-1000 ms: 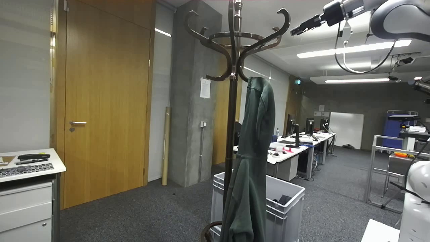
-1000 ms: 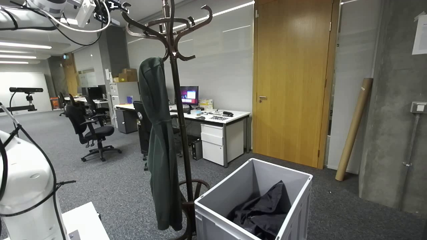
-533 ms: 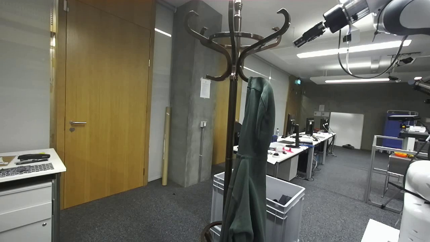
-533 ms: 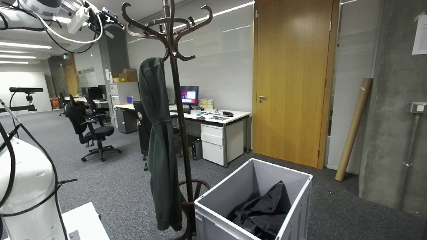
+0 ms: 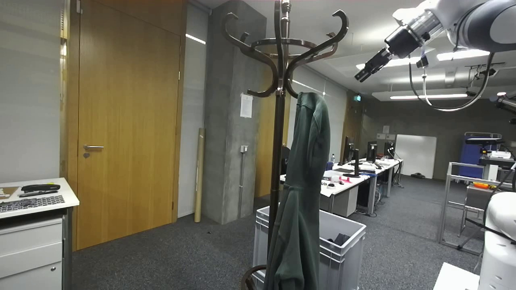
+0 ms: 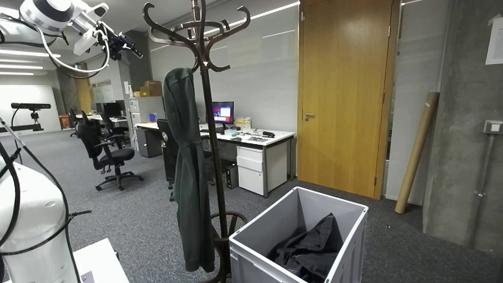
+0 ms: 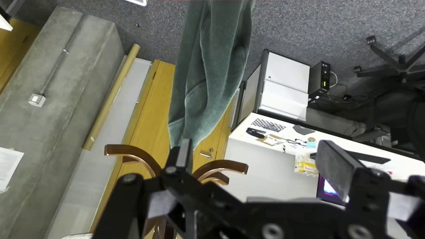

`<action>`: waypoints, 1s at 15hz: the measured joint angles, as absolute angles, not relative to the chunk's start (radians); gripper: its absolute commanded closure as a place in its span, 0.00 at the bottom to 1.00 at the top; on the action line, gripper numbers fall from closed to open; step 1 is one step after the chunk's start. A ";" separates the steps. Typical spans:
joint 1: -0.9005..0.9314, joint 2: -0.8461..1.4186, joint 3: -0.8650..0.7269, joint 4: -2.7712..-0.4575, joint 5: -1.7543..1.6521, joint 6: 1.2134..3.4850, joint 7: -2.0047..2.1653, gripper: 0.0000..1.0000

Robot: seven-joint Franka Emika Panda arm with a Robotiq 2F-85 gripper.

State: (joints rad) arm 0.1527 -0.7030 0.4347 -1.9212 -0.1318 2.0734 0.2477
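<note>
A dark green garment (image 5: 300, 193) hangs from a brown coat stand (image 5: 277, 133) in both exterior views. The wrist view, upside down, shows the garment (image 7: 212, 73) running from the floor side toward the hooks (image 7: 222, 166). My gripper (image 7: 255, 149) stands open, with only background between its fingers; one finger overlaps the garment's top end in that picture. In an exterior view the gripper (image 5: 360, 76) hangs in the air beside the stand, angled downward, level with the lower hooks and apart from stand and garment. The garment's fastening at the hook is hidden.
A grey bin (image 6: 271, 271) with dark cloth (image 6: 310, 247) inside stands against the coat stand's foot. Behind are a white desk (image 6: 275, 136), a wooden door (image 6: 342, 98) and a leaning cardboard tube (image 6: 416, 153). An office chair (image 6: 114, 155) is further back.
The gripper has moved down from the height of the upper hooks and tipped further downward. It has drawn slightly away from the stand. Garment, stand and bin have not moved.
</note>
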 measured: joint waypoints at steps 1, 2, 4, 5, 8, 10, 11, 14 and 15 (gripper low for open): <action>0.159 -0.711 0.434 -1.941 -0.131 2.074 0.250 0.00; 0.164 -0.722 0.433 -1.962 -0.129 2.077 0.250 0.00; 0.180 -0.748 0.425 -2.012 -0.121 2.089 0.250 0.00; 0.189 -0.762 0.419 -2.038 -0.117 2.096 0.250 0.00; 0.212 -0.809 0.395 -2.116 -0.100 2.136 0.249 0.00; 0.218 -0.844 0.380 -2.173 -0.097 2.191 0.249 0.00; 0.218 -0.861 0.373 -2.203 -0.095 2.225 0.249 0.00; 0.217 -0.899 0.358 -2.293 -0.094 2.332 0.249 0.00; 0.213 -0.906 0.357 -2.318 -0.094 2.363 0.250 0.00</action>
State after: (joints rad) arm 0.2132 -0.9061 0.3571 -2.3179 -0.0942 2.3628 0.2495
